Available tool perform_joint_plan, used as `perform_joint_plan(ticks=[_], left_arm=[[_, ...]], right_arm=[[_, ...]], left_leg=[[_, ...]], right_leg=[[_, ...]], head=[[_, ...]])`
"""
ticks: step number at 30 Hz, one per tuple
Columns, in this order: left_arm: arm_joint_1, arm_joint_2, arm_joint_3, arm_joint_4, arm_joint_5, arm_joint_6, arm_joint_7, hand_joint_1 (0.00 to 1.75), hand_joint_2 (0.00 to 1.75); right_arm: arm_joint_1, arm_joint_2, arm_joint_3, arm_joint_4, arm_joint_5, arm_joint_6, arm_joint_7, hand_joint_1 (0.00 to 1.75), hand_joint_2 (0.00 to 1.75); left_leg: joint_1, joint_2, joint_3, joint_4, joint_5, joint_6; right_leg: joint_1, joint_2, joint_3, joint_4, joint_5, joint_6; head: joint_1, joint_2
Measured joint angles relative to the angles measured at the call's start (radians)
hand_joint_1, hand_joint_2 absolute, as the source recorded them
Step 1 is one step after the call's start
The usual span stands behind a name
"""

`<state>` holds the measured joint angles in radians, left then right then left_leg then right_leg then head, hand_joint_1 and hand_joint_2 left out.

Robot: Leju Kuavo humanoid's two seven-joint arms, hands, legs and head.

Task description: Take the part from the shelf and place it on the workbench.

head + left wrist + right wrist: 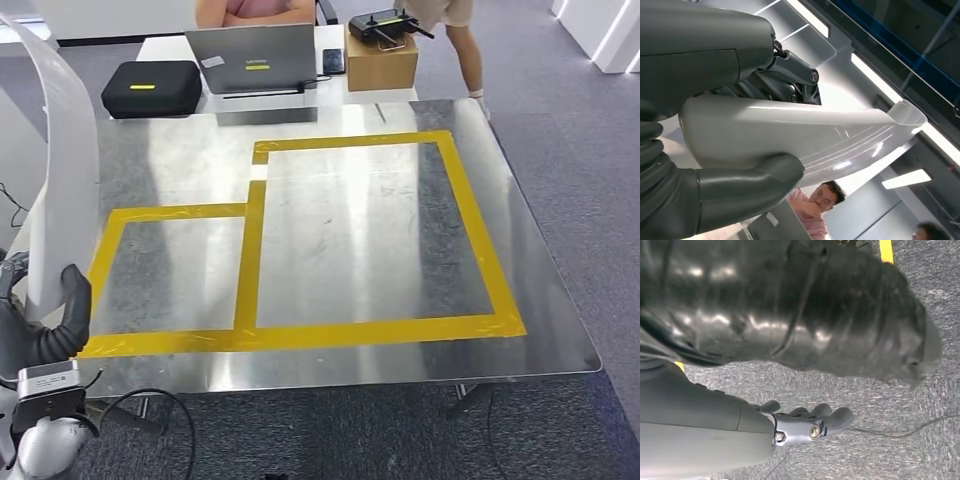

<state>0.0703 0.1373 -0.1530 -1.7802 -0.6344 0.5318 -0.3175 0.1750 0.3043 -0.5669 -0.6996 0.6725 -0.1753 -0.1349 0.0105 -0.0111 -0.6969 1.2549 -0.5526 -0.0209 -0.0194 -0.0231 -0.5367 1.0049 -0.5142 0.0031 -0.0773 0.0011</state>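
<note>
Left hand [53, 330] grips the part [64, 170], a long curved white panel, at the near-left corner of the workbench [347, 365]; in the left wrist view the thick grey thumb [753, 187] presses one face of the part [798, 135] while the darker fingers [798, 75] wrap the other face. In the head view the part rises from the hand and arches toward the upper left, above the table's left edge, not lying on the surface. The workbench is a wide sheet of shiny metal marked with yellow tape [249, 260] forming two adjoining rectangles, a smaller one on the left and a larger one on the right. Beyond its far edge stand an open laptop [253, 60], a black case [151, 88] and a cardboard box [381, 60] with a controller [385, 22] on top. Right hand [810, 422] hangs over grey carpet [885, 410], fingers extended and slightly apart, holding nothing.
</note>
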Motion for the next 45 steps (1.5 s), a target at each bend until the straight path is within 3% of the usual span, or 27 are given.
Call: perform_joint_plan(ticks=[2, 4, 5, 8, 19, 45], left_arm=[[-0.001, 0.001, 0.000, 0.000, 0.000, 0.000, 0.000, 1.75, 1.75], [-0.003, 0.001, 0.000, 0.001, 0.000, 0.000, -0.001, 1.75, 1.75], [-0.004, 0.001, 0.000, 0.001, 0.000, -0.001, -0.002, 1.75, 1.75], [-0.006, 0.001, 0.000, 0.002, 0.000, -0.004, -0.003, 1.75, 1.75], [-0.027, 0.001, 0.000, 0.016, -0.012, -0.023, -0.003, 1.75, 1.75], [-0.030, 0.001, -0.001, 0.018, -0.012, -0.023, -0.003, 1.75, 1.75]], right_arm=[[-0.003, 0.000, -0.002, 0.000, -0.002, 0.002, -0.004, 0.00, 0.00], [-0.009, 0.000, -0.005, 0.001, -0.004, 0.003, -0.008, 0.00, 0.00], [-0.011, 0.000, -0.007, 0.001, -0.006, 0.003, -0.010, 0.00, 0.00], [-0.017, 0.000, -0.014, 0.005, -0.007, 0.001, -0.013, 0.00, 0.00], [-0.033, 0.000, -0.029, 0.031, -0.007, 0.003, -0.024, 0.00, 0.00], [-0.035, 0.000, -0.033, 0.045, -0.007, 0.004, -0.024, 0.00, 0.00]], left_leg=[[-0.002, 0.005, 0.073, -0.140, 0.065, 0.007], [-0.005, 0.010, 0.118, -0.230, 0.086, 0.013], [-0.006, 0.012, 0.122, -0.241, 0.082, 0.013], [-0.006, 0.011, 0.122, -0.246, 0.082, 0.013], [-0.011, 0.011, 0.122, -0.244, 0.080, 0.025], [-0.007, 0.011, 0.122, -0.244, 0.080, 0.025]], right_leg=[[0.001, -0.005, 0.006, 0.000, -0.004, 0.005], [0.006, -0.006, 0.007, 0.003, -0.008, 0.012], [0.009, -0.006, 0.004, 0.003, -0.009, 0.010], [0.010, -0.006, 0.003, -0.002, -0.007, 0.002], [0.005, -0.005, 0.012, -0.015, -0.001, 0.027], [0.009, -0.005, 0.012, -0.014, -0.001, 0.027]], head=[[0.000, 0.000], [0.001, 0.000], [0.002, 0.000], [0.003, 0.000], [0.003, 0.000], [0.003, 0.000]])
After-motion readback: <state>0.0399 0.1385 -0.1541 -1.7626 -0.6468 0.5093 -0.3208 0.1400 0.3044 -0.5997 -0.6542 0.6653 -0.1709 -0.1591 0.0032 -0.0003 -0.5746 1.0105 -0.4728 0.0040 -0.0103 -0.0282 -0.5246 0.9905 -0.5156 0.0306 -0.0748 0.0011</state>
